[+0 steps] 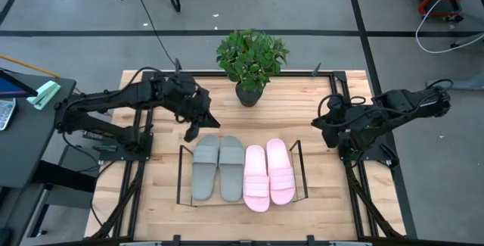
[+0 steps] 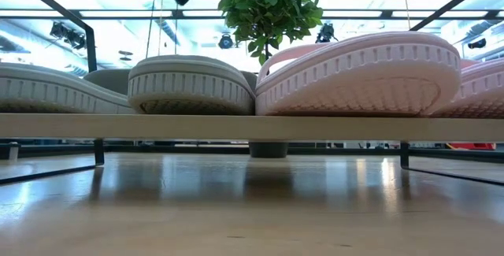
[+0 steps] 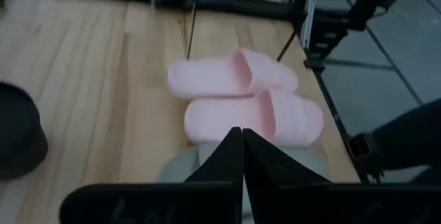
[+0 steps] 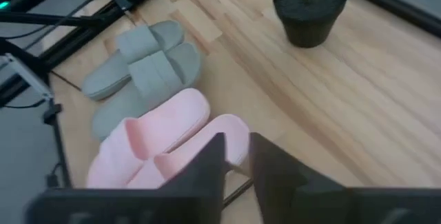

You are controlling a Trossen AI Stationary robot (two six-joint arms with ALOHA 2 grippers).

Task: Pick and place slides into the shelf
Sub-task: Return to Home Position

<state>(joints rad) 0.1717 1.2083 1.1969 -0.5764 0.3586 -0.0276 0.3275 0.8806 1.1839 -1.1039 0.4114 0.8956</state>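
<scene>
All four slides lie side by side on the shelf (image 1: 180, 176), soles on its light wood board (image 2: 252, 126). The two grey slides (image 1: 218, 167) are on the left, the two pale pink slides (image 1: 268, 172) on the right. My left gripper (image 1: 192, 133) hangs shut above the shelf's far left corner, just beyond the grey slides (image 3: 207, 162), and touches nothing. In its wrist view the pink slides (image 3: 244, 96) lie past the shut fingertips (image 3: 242, 133). My right gripper (image 1: 324, 127) waits off the shelf's right side, slightly open (image 4: 236, 143), facing the slides (image 4: 148, 65).
A potted plant (image 1: 251, 58) stands on the table beyond the shelf, its dark pot (image 4: 310, 7) clear of both arms. Bare wooden table (image 1: 325, 200) lies on the near side and to the shelf's right. The black table frame (image 1: 363, 193) runs along the edges.
</scene>
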